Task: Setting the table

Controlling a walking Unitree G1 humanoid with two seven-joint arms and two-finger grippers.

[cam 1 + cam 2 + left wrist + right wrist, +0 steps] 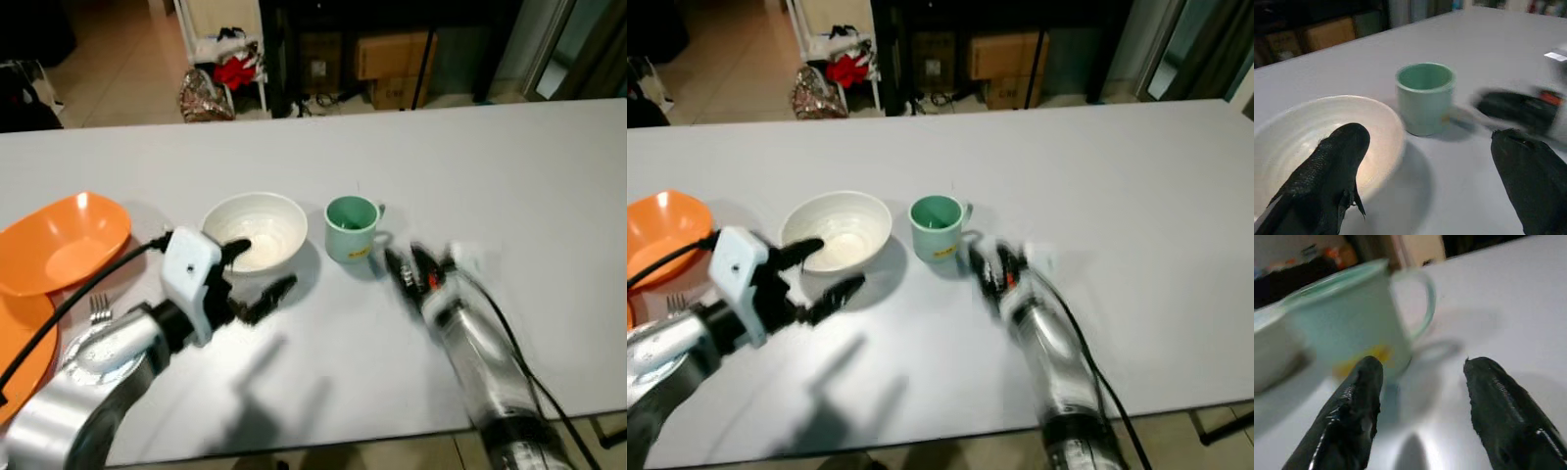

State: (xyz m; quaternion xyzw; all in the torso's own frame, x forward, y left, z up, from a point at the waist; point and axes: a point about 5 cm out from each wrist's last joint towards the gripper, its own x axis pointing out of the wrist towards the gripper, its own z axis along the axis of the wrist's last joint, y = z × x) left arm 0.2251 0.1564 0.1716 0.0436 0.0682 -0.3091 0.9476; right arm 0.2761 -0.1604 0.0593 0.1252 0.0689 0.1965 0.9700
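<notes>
The two head views look forward and down from above the near edge of a white table [509, 176], taking in part of its width and the room's floor beyond. They share almost the same scene, the right eye's picture set a little further to the right. The left wrist camera sits low and close, looking along its fingers [1327, 176] across a white bowl [1312, 127] toward a green mug [1425, 95]. The right wrist camera sits lower and nearer still, just beside the same mug [1347, 318], seeing its handle side. Both wrist views share mug and bowl.
</notes>
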